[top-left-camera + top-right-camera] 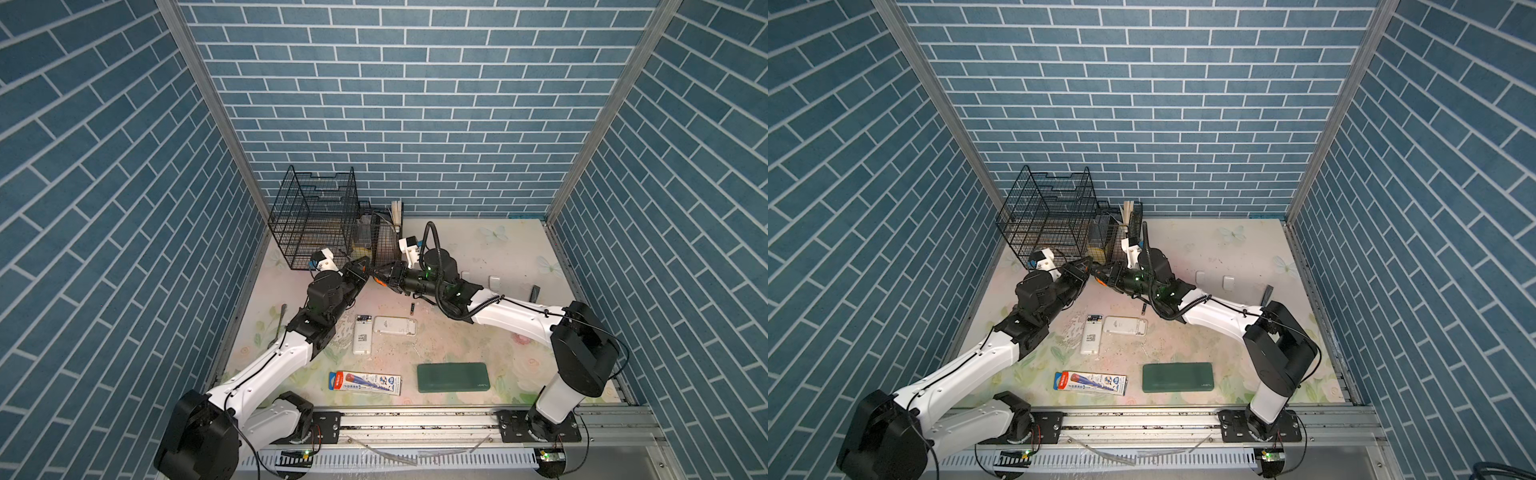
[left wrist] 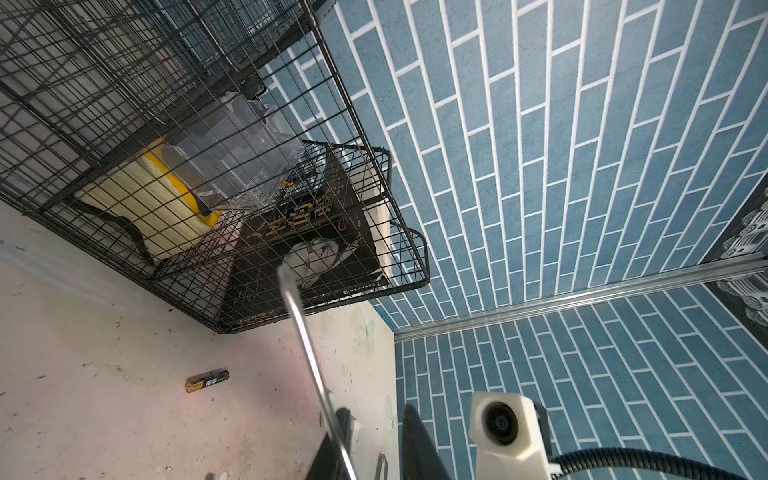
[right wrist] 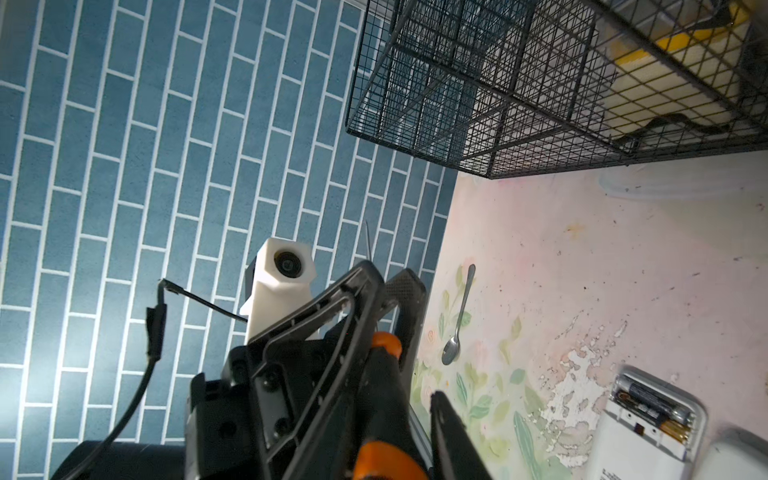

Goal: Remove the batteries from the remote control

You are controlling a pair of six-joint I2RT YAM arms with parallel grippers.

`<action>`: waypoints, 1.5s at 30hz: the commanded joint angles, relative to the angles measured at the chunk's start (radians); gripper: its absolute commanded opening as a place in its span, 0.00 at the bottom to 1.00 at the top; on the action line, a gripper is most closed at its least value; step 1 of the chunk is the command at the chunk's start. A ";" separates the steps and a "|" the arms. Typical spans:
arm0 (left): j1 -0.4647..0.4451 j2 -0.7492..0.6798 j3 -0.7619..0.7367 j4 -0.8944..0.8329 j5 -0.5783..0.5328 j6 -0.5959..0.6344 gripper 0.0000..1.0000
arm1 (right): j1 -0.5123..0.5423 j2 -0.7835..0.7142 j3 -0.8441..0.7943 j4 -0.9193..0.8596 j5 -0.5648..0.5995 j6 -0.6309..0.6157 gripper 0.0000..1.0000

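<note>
Right wrist view: right gripper (image 3: 399, 374) is clamped on the screwdriver (image 3: 386, 411) handle, and left gripper (image 1: 360, 270) has its shaft between open fingers. Hand over gently. Batteries (image 3: 652, 409) sit in the remote (image 3: 648, 432), below the grippers; one battery (image 2: 207, 380) lies loose on the worktop (image 1: 478, 340).

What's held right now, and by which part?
The right end effector holds the screwdriver by its orange-and-black handle; its shaft lies within the left end effector, grip unclear.
</note>
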 commanded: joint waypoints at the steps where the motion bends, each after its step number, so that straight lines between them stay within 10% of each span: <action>1: 0.005 -0.036 -0.017 -0.040 -0.018 0.053 0.35 | -0.031 -0.040 0.028 -0.080 -0.017 -0.024 0.00; 11: 0.042 -0.145 -0.018 -0.248 0.012 0.151 0.58 | -0.090 -0.109 -0.014 -0.253 -0.114 -0.107 0.00; 19: 0.049 -0.235 0.007 -0.640 0.102 0.251 0.81 | -0.183 -0.200 0.093 -0.790 -0.250 -0.398 0.00; 26: 0.030 -0.165 -0.009 -0.789 0.164 0.324 0.86 | -0.195 -0.165 0.219 -1.132 -0.238 -0.649 0.00; 45: -0.142 0.118 0.132 -1.060 0.052 0.512 0.86 | -0.207 -0.100 0.230 -1.152 -0.179 -0.862 0.00</action>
